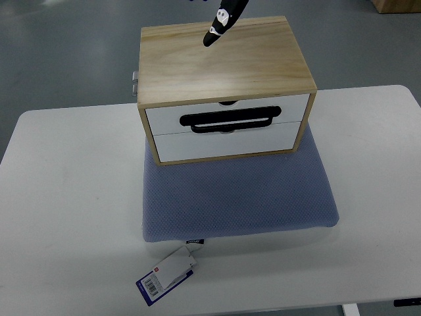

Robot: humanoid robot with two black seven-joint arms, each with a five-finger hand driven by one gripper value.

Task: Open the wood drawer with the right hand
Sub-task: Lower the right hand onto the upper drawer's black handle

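Note:
A light wood drawer box [223,59] stands on a blue-grey cushion [237,194] in the middle of the white table [66,197]. Its front faces me, with two white drawer fronts, an upper one [164,115] and a lower one [227,143], both shut. A black loop handle [230,120] lies across the seam between them. A slim black part of a hand [222,23] with white marks comes down from the top edge over the back of the box's top. I cannot see which side its arm comes from. It holds nothing that shows.
A white and blue barcode tag [168,273] hangs from the cushion's front edge onto the table. A small metal fitting [135,82] sticks out at the box's back left. A wooden object [398,5] shows at the top right corner, on the grey floor.

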